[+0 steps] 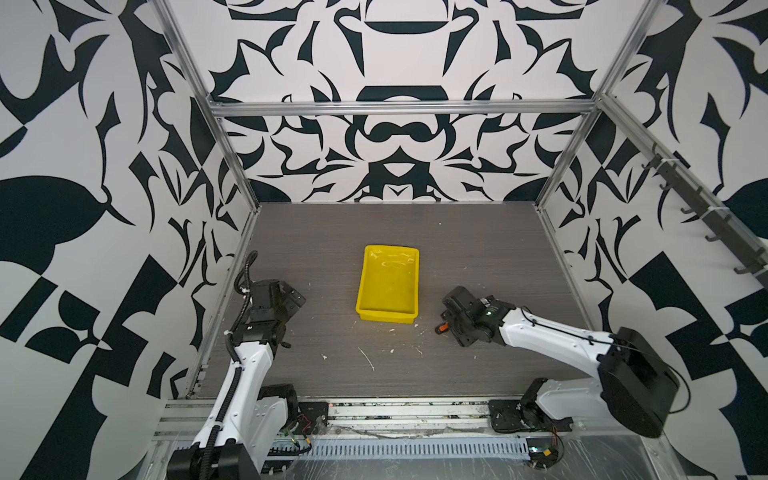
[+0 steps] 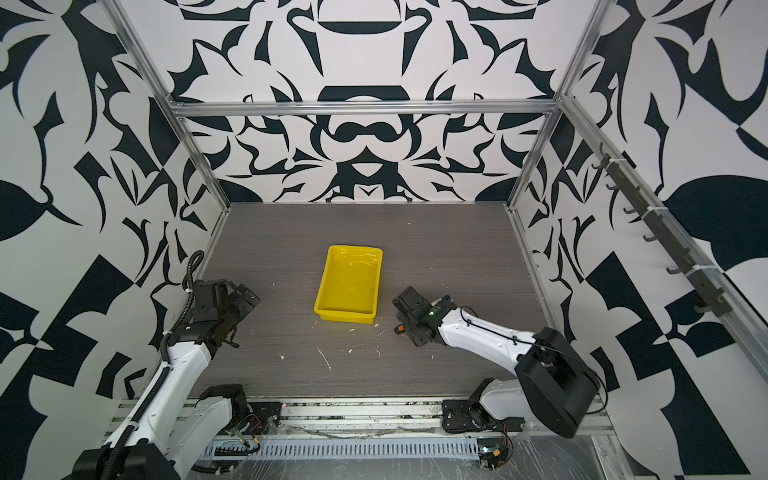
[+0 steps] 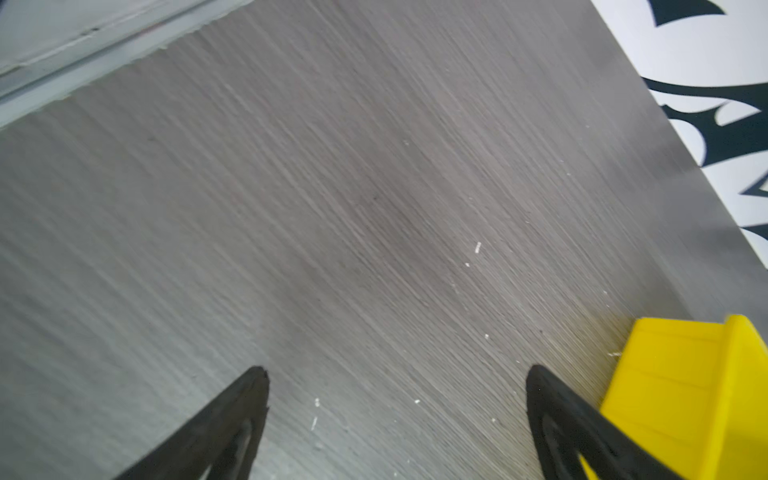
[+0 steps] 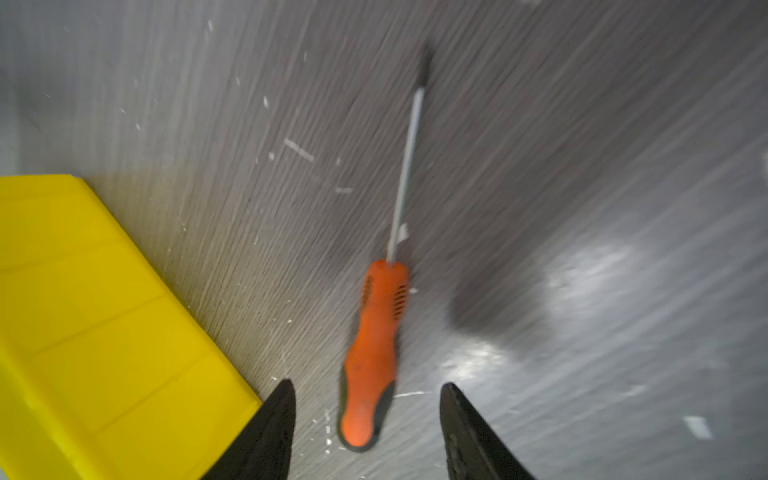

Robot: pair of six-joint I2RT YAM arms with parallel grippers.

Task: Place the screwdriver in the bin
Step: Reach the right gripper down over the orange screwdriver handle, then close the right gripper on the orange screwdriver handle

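Count: one bin (image 1: 386, 318), one screwdriver (image 4: 374, 353), two end effectors. The bin sits mid-frame on the bench (image 1: 478, 249) in both top views. The screwdriver lies flat on the bench just right of the bin's lower right corner, outside it. The right end effector (image 4: 365, 390) straddles the screwdriver, spread, with a gap on each side. The left end effector (image 3: 397, 370) is spread wide, left of the bin.

High stereo pair downward — wrist cameras close, bin (image 4: 104, 311) shared
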